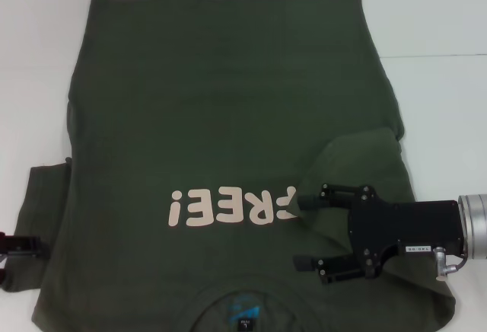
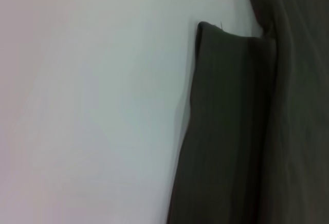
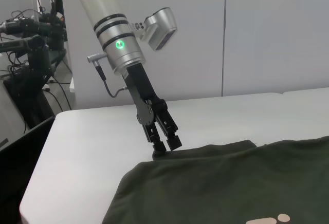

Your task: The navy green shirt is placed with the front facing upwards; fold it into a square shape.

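White table (image 1: 449,12) is draped by the navy green shirt (image 1: 221,103); the right gripper (image 1: 300,233), fingers apart at lower right, should be withdrawn low, while the left gripper (image 3: 167,147), fingers apart on the left sleeve (image 1: 46,195), should close on it.

We see even, diffuse overhead light on the white surface (image 1: 441,12), which nearly bleaches out at twelve o'clock in the head view. The navy green shirt (image 1: 228,119) reads dark with soft folds and faint shadows. The left wrist view is blurred throughout. In the right wrist view, a green lamp (image 3: 119,43) glows sharply.
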You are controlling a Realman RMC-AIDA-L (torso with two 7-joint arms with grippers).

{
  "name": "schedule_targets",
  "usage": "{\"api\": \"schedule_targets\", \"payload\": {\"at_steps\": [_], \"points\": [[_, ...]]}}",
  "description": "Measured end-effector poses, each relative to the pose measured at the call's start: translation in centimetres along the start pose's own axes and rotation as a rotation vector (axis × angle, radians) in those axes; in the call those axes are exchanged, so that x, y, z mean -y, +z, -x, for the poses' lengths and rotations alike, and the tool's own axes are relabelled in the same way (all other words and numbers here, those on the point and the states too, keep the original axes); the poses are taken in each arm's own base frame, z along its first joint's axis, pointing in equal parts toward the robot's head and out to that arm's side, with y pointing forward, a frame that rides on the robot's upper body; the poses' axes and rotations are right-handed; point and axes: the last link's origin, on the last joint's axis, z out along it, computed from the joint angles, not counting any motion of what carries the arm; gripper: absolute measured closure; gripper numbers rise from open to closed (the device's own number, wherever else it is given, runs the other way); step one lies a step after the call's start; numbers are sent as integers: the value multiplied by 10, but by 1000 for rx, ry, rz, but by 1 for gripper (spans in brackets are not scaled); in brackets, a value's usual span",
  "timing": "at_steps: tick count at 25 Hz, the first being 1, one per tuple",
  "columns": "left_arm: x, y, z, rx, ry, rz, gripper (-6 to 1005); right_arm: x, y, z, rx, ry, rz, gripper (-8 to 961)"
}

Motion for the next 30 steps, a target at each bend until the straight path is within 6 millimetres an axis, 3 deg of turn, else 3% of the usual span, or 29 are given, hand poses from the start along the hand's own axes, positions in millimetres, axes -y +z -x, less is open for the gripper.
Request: {"api": "schedule_targets", "payload": {"at_steps": [17, 30], "points": [[6, -7, 1, 22, 3, -50, 69, 0, 0, 0, 1, -1, -1, 49], [4, 0, 2, 37, -7, -38, 93, 3, 2, 2, -4, -7, -5, 48]]}}
